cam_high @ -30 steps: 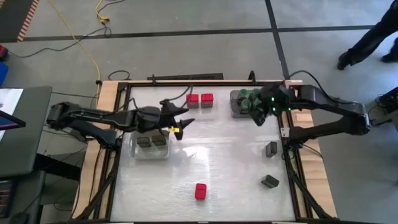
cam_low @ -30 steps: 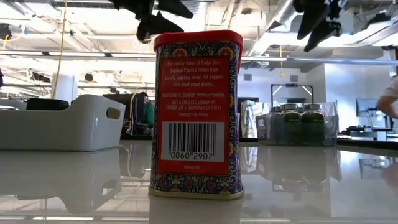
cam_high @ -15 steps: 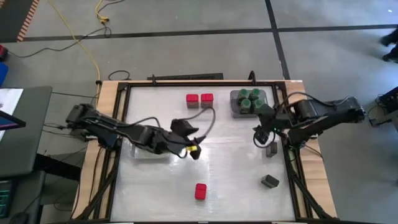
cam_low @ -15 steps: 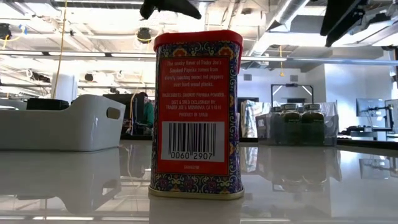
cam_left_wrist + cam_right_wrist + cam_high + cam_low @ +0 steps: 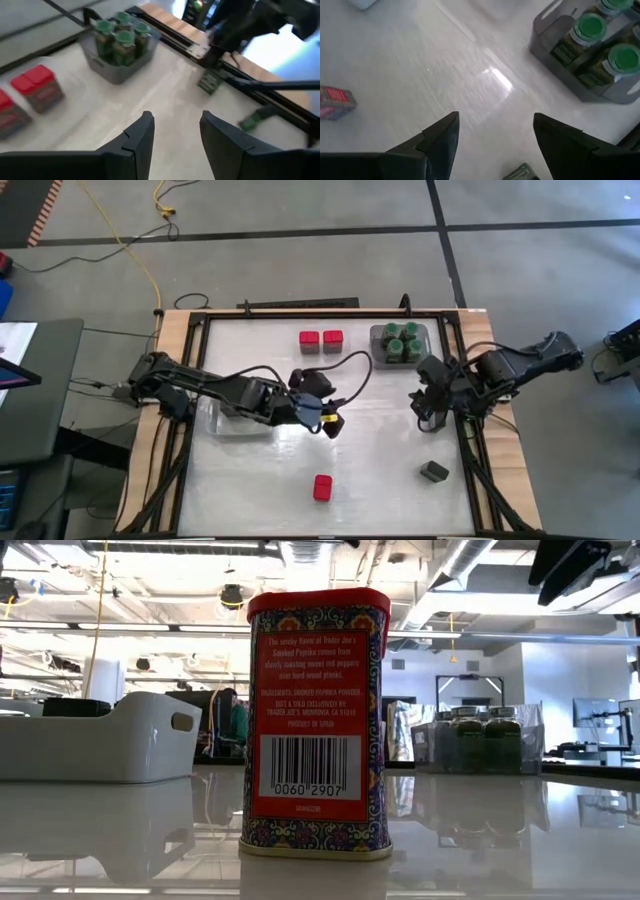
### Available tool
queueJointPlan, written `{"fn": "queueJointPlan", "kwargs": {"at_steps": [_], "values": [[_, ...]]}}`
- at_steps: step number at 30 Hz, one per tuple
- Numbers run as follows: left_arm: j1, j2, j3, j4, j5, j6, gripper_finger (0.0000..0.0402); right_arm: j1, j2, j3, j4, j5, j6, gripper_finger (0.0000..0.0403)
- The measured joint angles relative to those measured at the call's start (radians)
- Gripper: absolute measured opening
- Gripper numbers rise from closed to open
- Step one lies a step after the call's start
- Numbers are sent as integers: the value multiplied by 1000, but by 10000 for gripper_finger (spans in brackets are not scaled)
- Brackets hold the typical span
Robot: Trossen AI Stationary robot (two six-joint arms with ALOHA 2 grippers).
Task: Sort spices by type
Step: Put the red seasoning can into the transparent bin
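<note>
Black-armed, the left pincer [image 5: 328, 423] has swung out from over the pale plastic tray [image 5: 215, 423], fingers apart and empty, toward the lone red square spice tin [image 5: 322, 487] just ahead. The right pincer [image 5: 428, 408], apart too, has left the green-lidded jars [image 5: 400, 342] and hangs over a dark grey tin, likely next.

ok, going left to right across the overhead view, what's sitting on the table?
Pale tray → lone red tin near the front edge and pair of red tins at the back → grey tray of green-lidded jars → dark tin.
</note>
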Motion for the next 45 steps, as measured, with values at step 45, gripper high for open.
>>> {"fn": "queueJointPlan", "kwargs": {"at_steps": [45], "values": [[-36,344,4,158,258,-934,148,417,223,0,-108,68,-40,281]]}}
